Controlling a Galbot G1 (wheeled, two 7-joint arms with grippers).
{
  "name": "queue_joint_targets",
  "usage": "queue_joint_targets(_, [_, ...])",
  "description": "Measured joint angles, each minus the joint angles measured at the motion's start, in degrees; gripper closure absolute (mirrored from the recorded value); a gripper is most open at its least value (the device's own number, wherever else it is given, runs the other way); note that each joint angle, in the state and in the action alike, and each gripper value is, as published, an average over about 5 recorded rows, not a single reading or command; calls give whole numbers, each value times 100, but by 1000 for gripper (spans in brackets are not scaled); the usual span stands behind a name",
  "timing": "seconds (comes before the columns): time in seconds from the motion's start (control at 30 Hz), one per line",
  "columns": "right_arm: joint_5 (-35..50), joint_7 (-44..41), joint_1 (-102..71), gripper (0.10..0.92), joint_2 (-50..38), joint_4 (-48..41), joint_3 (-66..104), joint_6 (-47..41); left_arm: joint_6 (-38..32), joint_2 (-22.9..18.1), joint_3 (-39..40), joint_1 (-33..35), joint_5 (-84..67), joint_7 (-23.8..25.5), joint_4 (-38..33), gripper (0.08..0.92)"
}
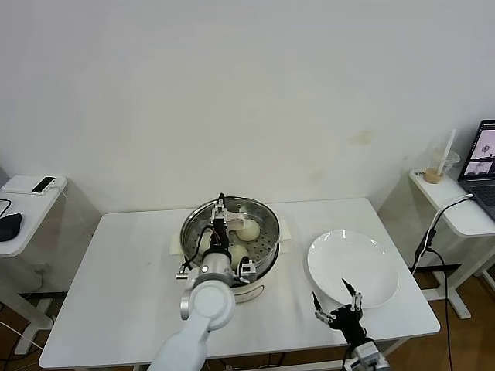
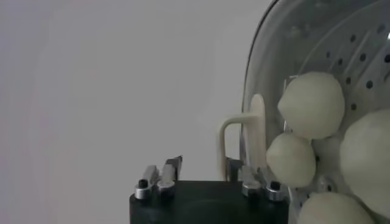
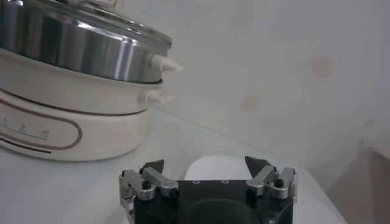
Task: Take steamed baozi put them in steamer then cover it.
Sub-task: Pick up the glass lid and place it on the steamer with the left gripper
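The steel steamer (image 1: pixel 267 255) stands mid-table on its white base (image 3: pixel 61 122). The clear glass cover (image 2: pixel 317 36) lies on it, with its cream handle (image 2: pixel 256 122) upright at the centre. Several white baozi (image 2: pixel 311 103) rest on the perforated tray under the glass, and a few show in the head view (image 1: pixel 247 229). My left gripper (image 2: pixel 204 165) hovers over the cover (image 1: pixel 265 219), open, its fingers either side of the handle and not pressing it. My right gripper (image 1: pixel 336 297) hangs open and empty at the near edge of the plate.
An empty white plate (image 1: pixel 363 263) lies to the right of the steamer, also seen past the right gripper (image 3: pixel 210 167) as a plate (image 3: pixel 219 165). Side tables stand at far left and right; the right one holds a laptop (image 1: pixel 483 166) and a cup.
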Motion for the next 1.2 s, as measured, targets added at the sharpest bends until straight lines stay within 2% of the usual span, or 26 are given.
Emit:
queue_joint_targets(0.13, [-3,-2,1,203,-1,3,-9,0,-25,-18,-19,-21,27,0,1,205])
queue_joint_targets(0.27, [-2,-6,-3,203,-12,7,-8,0,-55,-16,-43,-42,42,-2,14,224])
queue_joint_targets(0.93, [-1,-20,14,203,-37,-4,-42,-5,-196,-85,-111,8,-27,-47,85,791])
queue_joint_targets(1.03, [-10,-21,10,203,-36,-10,-47,-4,-195,-95,-127,16,-75,-74,74,842])
queue_joint_targets(1.2, [-19,-25,8,203,-35,-15,-50,-1,-184,-115,-133,22,-149,-104,56,849])
